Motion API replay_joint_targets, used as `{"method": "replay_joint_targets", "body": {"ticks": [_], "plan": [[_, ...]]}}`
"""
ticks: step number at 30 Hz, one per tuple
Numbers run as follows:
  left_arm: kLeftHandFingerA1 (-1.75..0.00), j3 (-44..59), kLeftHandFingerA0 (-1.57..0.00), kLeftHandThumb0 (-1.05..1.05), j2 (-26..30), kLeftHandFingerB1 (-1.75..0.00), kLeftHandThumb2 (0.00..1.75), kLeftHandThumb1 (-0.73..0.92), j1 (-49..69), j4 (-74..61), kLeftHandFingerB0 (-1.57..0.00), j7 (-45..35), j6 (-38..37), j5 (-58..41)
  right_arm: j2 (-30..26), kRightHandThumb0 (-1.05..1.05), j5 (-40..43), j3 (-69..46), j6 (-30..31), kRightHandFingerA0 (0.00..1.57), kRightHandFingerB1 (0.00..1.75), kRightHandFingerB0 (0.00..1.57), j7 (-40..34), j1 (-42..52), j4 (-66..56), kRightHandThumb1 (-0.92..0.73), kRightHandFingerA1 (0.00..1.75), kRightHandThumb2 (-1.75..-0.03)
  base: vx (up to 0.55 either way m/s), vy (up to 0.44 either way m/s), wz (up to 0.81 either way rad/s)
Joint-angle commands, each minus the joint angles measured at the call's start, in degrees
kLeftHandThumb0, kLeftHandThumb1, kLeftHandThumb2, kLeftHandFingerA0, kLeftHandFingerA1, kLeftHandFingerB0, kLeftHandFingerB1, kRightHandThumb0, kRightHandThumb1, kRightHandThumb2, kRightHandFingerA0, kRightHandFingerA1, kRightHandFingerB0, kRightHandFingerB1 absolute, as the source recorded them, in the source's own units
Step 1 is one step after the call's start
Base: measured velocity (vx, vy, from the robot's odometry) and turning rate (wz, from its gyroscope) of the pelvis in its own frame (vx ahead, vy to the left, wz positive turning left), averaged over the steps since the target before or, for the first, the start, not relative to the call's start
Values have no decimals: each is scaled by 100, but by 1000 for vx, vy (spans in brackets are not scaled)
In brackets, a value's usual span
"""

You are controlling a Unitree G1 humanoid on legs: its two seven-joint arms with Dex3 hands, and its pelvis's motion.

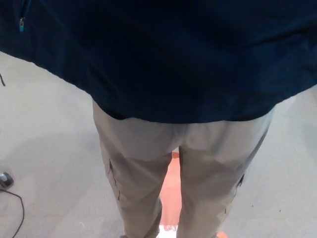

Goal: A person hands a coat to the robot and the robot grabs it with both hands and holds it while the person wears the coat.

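Fingers of both robot hands were out of sight, so nobody could tell their state. Filling the top of the frame was the dark blue coat point(163, 54). Below stood a person's tan trouser legs point(148, 173) on grey floor point(44, 148). Lower left lay a black cable point(20, 208).

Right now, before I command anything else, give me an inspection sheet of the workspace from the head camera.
Surface: pale grey floor; no table in view.
Job's things: dark navy coat fills the upper frame, its hem hanging over the hips of a person in beige trousers seen from behind; teal zipper pull at upper left.
Clutter: orange patch on the floor between the legs.
Hands: neither robot hand in view.
Cables: thin black cable at lower left, leading from a small dark object at the left edge.
Surroundings: nothing seen beyond the floor.
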Motion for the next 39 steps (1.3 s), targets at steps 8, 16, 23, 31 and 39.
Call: {"method": "replay_joint_targets", "body": {"ticks": [8,16,23,31,39], "plan": [[-28,2811,-2,-79,-2771,-26,110,74,6716,-4664,-11,974,-2256,-1005,1966,-80,1736,-1580,-2332,7,36,18,-258,6771,-5315,-88,37,-67,0,0,0],[-52,2987,-2,-37,-3203,-49,109,51,7895,-3895,0,1949,-3788,-515,2908,-67,987,-857,-3099,4,49,22,-776,8571,-5474,-56,40,-95,0,0,0],[-42,2254,-19,-77,-3684,-30,70,92,8503,-3669,-15,3152,-3295,859,3247,-81,302,-525,-3276,4,33,5,-1051,8861,-4866,-67,40,-109,0,0,0],[-36,423,-3,-69,-3398,-32,105,73,9781,-1716,-5,3646,-3227,1808,3616,-71,-1181,89,-3040,1,16,0,-1607,10076,-3880,-76,31,-108,0,0,0],[-49,-877,-8,-67,-2922,-37,105,73,9511,-605,0,3371,-1762,2550,3036,-72,-1836,611,-2789,2,21,7,-2115,9928,-2218,-74,38,-103,0,0,0]]}}
